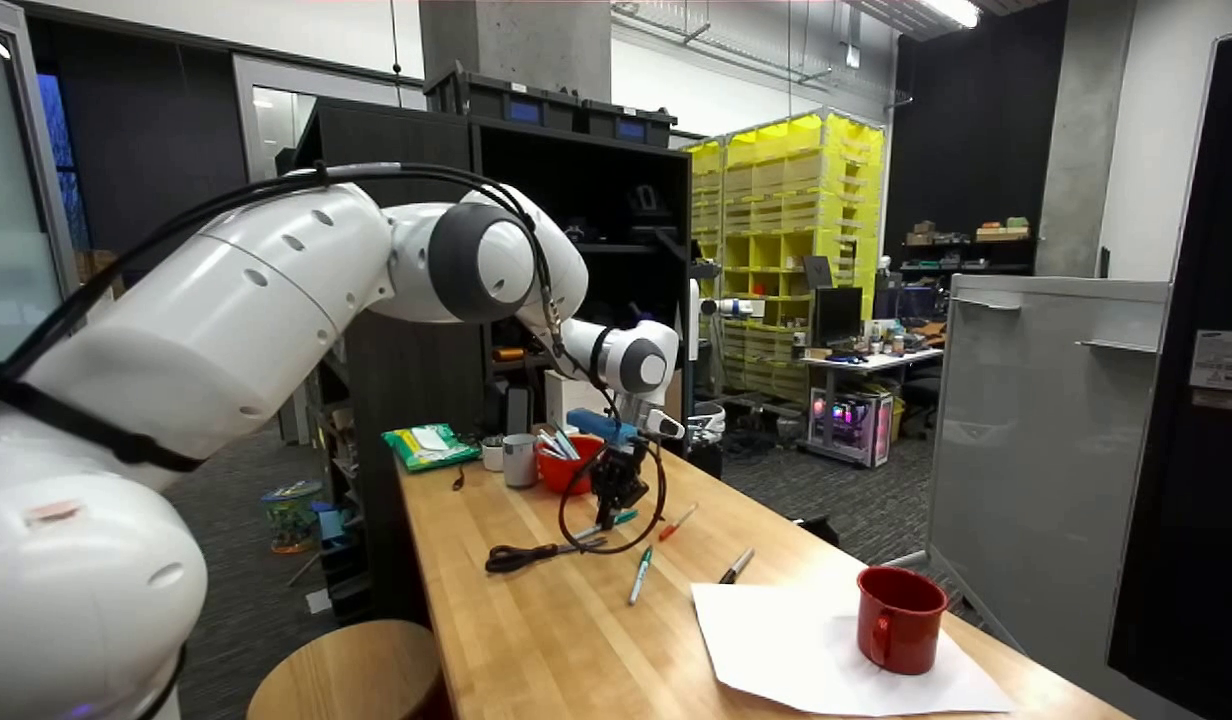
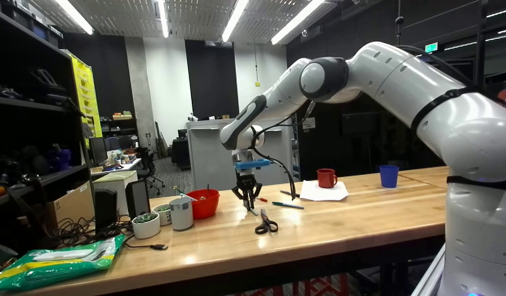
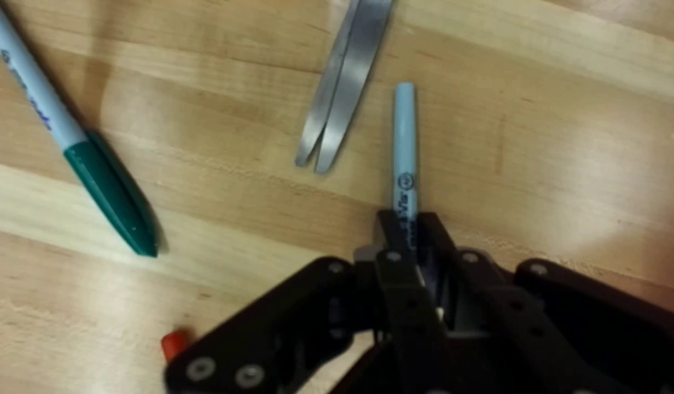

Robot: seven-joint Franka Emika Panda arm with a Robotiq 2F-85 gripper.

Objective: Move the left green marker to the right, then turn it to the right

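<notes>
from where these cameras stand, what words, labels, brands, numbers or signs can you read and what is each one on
"Vis": on the gripped marker in the end effector; the rest of its print is not legible.
Too blurred: lettering on the green-capped marker.
Too small, in an exterior view: white label on the dark panel.
Too small, in an exterior view: green sign.

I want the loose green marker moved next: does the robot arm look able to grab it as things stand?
Probably not yet: the end effector appears closed on another marker. With that released, likely yes: the green marker lies close by, nothing covering it.
</notes>
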